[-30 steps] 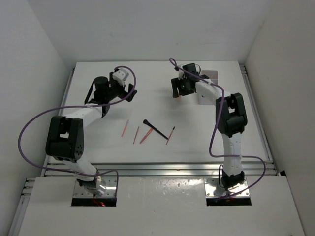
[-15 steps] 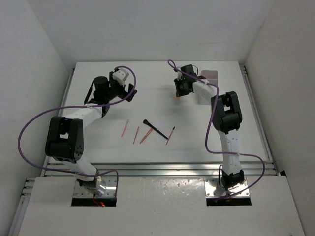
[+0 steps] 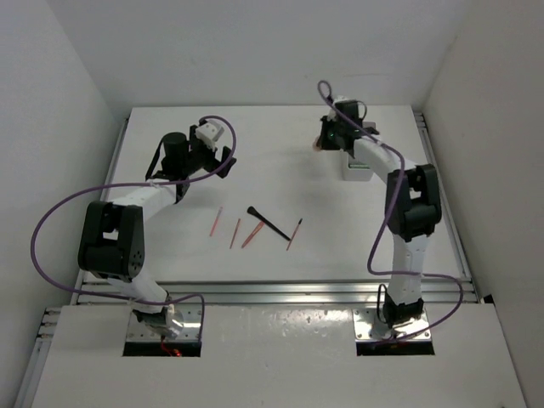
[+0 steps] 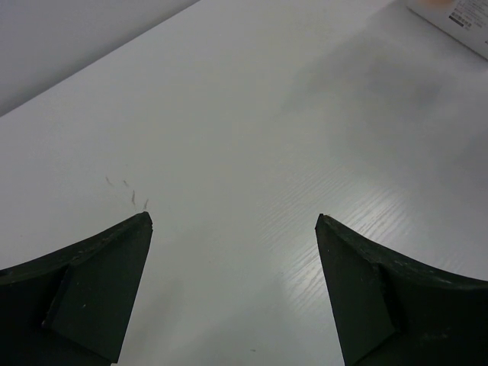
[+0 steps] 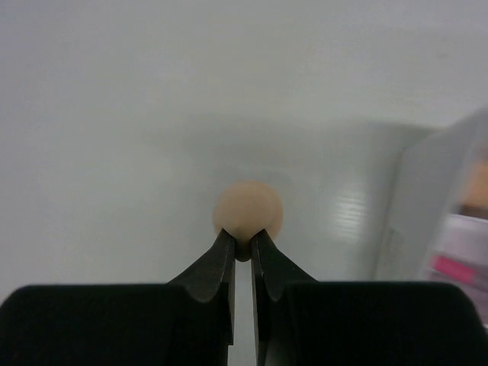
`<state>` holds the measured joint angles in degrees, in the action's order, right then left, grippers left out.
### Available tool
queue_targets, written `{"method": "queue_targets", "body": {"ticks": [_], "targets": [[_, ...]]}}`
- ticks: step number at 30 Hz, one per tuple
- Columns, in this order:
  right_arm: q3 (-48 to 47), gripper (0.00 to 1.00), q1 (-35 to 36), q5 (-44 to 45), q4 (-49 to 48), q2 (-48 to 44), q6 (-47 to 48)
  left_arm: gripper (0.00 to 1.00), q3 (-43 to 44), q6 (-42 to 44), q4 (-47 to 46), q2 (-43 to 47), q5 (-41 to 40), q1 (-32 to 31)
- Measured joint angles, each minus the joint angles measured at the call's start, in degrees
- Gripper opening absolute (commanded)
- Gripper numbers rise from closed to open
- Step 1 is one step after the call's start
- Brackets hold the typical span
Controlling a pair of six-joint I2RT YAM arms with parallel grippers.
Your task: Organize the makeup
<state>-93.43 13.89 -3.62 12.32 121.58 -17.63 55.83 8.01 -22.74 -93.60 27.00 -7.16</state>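
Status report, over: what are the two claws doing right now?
Right gripper shut on beige sponge. Left gripper open, empty. Pencils, brush loose mid-table. Nothing blocking.

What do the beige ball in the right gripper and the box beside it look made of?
The beige ball: probably soft foam, matte, no glare; it looks pinched in where the right gripper squeezes it. The box: likely plastic, opaque and pale grey; pink contents show through its open top.
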Motion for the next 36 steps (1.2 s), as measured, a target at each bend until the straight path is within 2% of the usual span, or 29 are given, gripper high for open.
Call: {"method": "queue_targets", "body": {"ticks": [5,9,25,27,30,35,36], "targets": [[2.8,0.02,-7.9,1.9,-6.5,-9.2,-4.9,0.95,0.0,0.9,0.5,0.0,0.0,0.0],[3.5,0.02,-12.0,4.9,-8.9,-11.5,-7.0,0.95,0.0,1.5,0.7,0.0,0.2,0.0],[4.2,0.02,-12.5,6.7,-8.4,-6.0,-13.1,0.95,0.0,2.7,2.7,0.0,0.2,-0.4],[4.2,0.07,-12.5,6.8,-9.4,-5.4,-13.5,0.95,0.0,3.0,2.8,0.0,0.2,-0.4],[4.2,0.21,-12.5,6.9,-9.3,-4.1,-13.7,0.95,0.0,3.2,3.0,0.0,0.2,-0.4],[4.2,0.33,-12.5,6.9,-9.2,-3.1,-13.2,0.95,0.0,3.4,3.2,0.0,0.2,-0.4],[4.2,0.43,-12.5,6.9,-9.3,-3.1,-13.1,0.95,0.0,3.4,3.2,0.0,0.2,-0.4]]}}
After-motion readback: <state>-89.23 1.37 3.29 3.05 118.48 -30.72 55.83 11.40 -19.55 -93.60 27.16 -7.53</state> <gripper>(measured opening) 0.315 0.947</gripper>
